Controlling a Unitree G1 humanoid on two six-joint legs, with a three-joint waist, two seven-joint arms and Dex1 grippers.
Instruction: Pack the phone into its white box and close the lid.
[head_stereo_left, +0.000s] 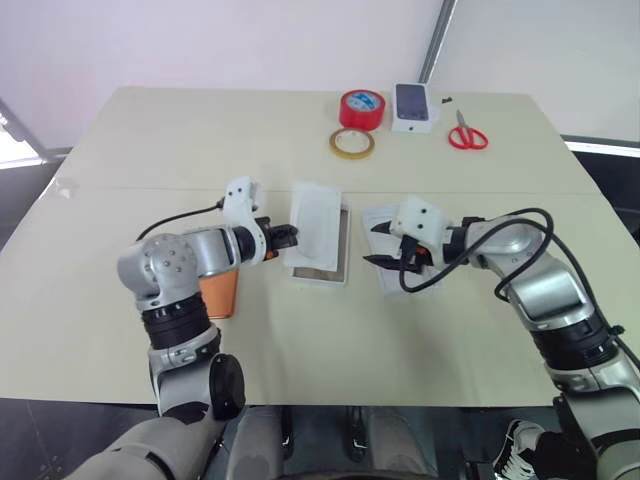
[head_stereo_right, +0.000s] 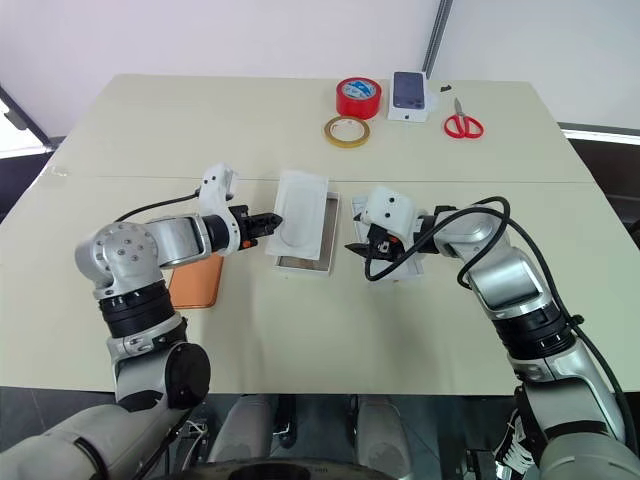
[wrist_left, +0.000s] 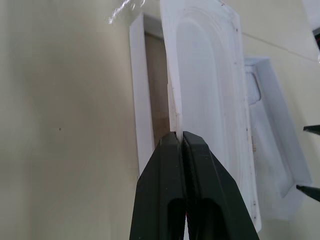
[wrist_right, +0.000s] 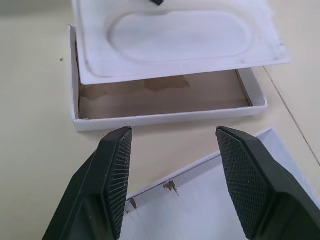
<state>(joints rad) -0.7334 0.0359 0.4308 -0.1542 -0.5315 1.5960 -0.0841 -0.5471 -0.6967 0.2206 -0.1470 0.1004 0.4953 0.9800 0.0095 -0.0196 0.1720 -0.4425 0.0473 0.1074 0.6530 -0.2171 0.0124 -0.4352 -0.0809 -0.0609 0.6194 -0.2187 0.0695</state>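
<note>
A: The left gripper has its jaws pressed together on the edge of a flat white card with an oval outline. The right gripper has its jaws partly open, with nothing between them.

B: Where does the card sit?

A: It is lifted and tilted over the white box, covering much of it. In the right wrist view the box's tan-brown inner face shows under the card's near edge, and the box looks bare there.

B: And the lid?

A: The lid lies flat on the table just beside the box, on the robot's right. The right gripper hangs over it, fingertips pointing toward the box. I cannot tell whether it touches the lid.

B: The phone?

A: The phone lies flat on the table on the robot's left, partly hidden under the left arm, well apart from the box. Only an orange face shows.

B: Anything else on the table?

A: At the far edge: a red tape roll, a thinner yellowish tape ring just in front of it, a small white carton with a dark phone picture and red-handled scissors on the right.
</note>
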